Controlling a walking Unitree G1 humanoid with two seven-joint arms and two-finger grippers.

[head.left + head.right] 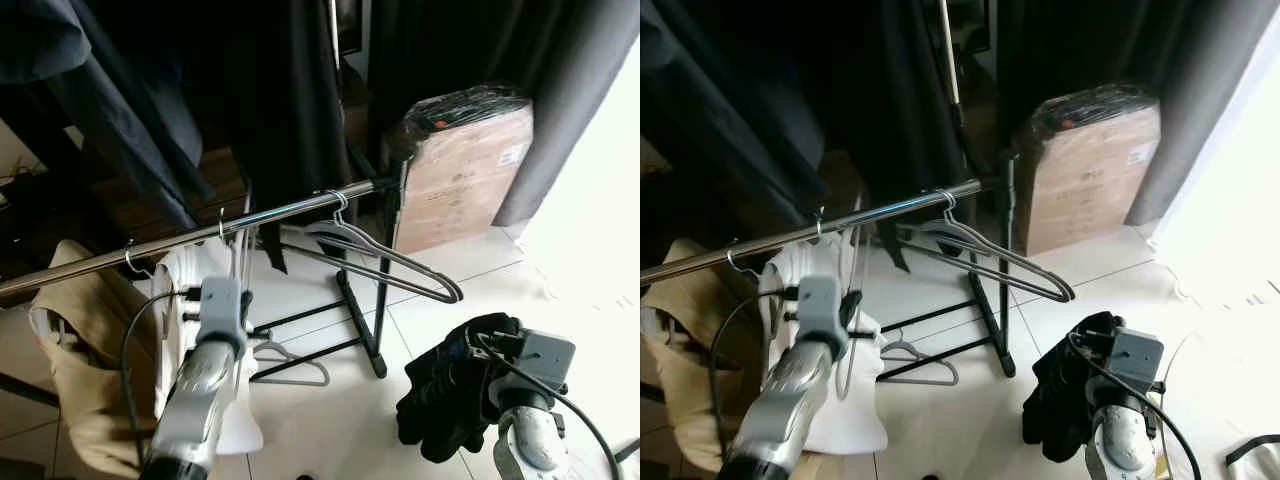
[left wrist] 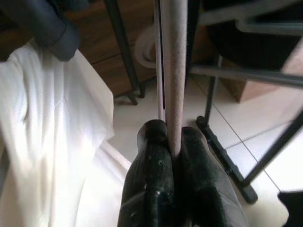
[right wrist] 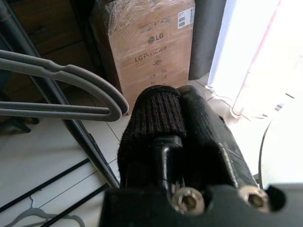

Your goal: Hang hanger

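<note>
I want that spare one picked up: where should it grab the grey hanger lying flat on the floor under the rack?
On the grey plastic hanger, probably its straight bottom bar, from above: it lies flat, hook close to the black rack base bar.

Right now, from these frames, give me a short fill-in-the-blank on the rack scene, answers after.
1. The left gripper has its fingers shut on a ____.
2. The empty grey hanger hangs by its hook from the ____ rail.
3. A second grey hanger lies on the ____.
4. The right gripper holds a ____ garment.

Answers: hanger; chrome; floor; black
</note>
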